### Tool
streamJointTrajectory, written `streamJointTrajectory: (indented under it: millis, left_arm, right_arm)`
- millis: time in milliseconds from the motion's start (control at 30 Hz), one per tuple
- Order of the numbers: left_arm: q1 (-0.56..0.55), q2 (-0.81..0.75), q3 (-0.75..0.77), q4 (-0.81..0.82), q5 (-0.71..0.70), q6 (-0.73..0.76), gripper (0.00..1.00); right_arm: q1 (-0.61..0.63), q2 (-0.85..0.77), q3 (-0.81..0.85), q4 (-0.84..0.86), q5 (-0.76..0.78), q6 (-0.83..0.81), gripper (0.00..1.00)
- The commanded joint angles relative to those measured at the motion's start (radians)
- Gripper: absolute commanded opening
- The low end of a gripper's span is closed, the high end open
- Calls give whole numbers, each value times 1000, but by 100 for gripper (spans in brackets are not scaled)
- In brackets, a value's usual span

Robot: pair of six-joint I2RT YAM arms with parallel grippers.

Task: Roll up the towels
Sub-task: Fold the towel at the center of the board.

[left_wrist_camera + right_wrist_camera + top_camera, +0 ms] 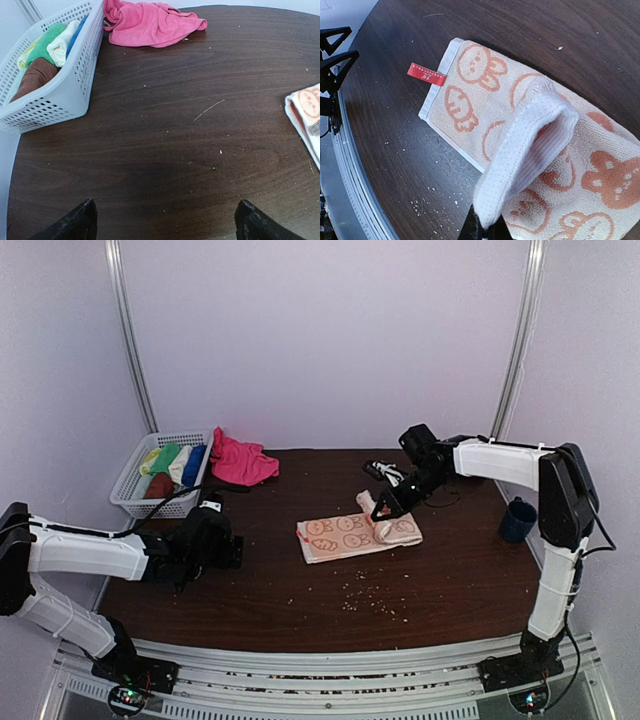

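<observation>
Rolling barely started: right gripper point(485, 231), jaws closed on the peach towel's point(345, 535) lifted end, mid-table point(300, 600); pink towel point(240, 462) heaped unrolled beside basket point(128, 492); left gripper point(165, 220), jaws open, empty.

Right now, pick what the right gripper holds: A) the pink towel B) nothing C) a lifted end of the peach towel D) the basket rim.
C: the right gripper is shut on a raised end of the peach towel, folded back over the rest; the pink towel lies beside the basket.
</observation>
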Motion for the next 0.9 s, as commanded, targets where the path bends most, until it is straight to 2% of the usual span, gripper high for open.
streamJointTrajectory:
  millis: [0,533,867]
  left_arm:
    - [-6,1,-17,20,-21,-16,98]
    - [-6,28,-23,29,-17,-27,98]
    - [-6,28,-24,29,-17,-24,98]
  right_arm:
    - [39,31,52,10,-30,25,0]
    - [96,166,198,23,-53,69,0]
    - [112,203,219,31,-69,73,0]
